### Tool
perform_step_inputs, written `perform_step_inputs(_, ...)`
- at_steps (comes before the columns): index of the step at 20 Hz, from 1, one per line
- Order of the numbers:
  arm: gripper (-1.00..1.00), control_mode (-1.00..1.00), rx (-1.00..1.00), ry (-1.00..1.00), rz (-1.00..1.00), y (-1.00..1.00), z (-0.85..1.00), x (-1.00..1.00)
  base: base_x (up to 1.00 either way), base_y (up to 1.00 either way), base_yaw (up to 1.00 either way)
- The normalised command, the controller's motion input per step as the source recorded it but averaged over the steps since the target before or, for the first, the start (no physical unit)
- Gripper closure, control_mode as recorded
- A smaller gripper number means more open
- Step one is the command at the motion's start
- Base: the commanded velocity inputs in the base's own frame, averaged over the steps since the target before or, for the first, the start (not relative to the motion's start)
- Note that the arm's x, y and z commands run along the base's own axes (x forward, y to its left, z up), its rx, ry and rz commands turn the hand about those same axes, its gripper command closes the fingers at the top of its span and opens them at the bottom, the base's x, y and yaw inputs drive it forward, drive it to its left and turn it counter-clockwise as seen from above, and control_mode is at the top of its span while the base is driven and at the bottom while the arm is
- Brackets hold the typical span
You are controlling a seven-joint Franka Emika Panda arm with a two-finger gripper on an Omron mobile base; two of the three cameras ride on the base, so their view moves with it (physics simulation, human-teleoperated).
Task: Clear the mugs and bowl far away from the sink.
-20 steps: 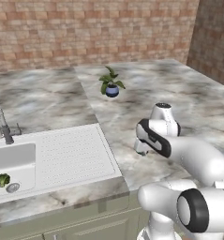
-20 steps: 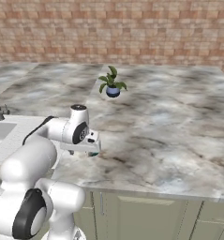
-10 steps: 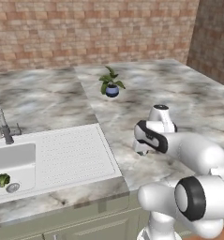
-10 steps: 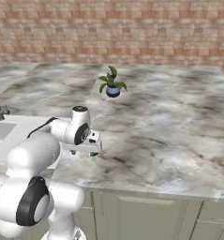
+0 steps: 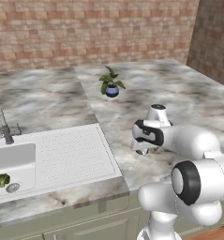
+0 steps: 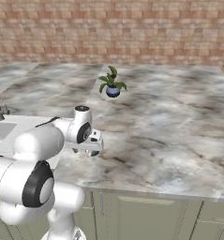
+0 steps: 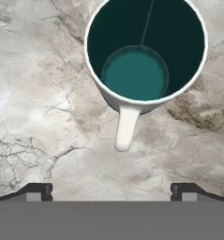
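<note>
Just above the marble desk (image 7: 48, 117), end effector (image 7: 111, 190) hangs w/ jaws spread wide, gripping nothing. Teal-inside mug (image 7: 144, 56) stands upright right below it, handle pointing at the tips. Mug probably the teal speck under the hand (image 6: 93, 153). Sink (image 5: 62, 154) further left; potted plant (image 5: 111, 83) behind.

Arm: folded low in front of the base, the upper links bent forward and the forearm laid nearly level.
Wrist: turned so that the hand is pointed straight downward.
Gripper (image 7: 111, 192): seen in the hand view with its two dark fingertips (image 7: 36, 191) set far apart at the lower corners; the jaws are spread wide and nothing is held between them.
Hand in left base view: gripper (image 5: 142, 151) carried low, fingers directed down.
Hand in right base view: gripper (image 6: 91, 152) hung below the white wrist block.
</note>
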Motion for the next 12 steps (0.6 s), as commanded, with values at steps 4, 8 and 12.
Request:
perform_step_inputs(4,-1.0,-1.0,0.0,0.0,0.0,0.0,-0.2,0.15,0.0,0.0,0.0)
perform_step_inputs(8,-1.0,-1.0,0.0,0.0,0.0,0.0,-0.23,0.17,0.0,0.0,0.0)
perform_step_inputs(12,-1.0,-1.0,0.0,0.0,0.0,0.0,-0.2,0.17,0.0,0.0,0.0)
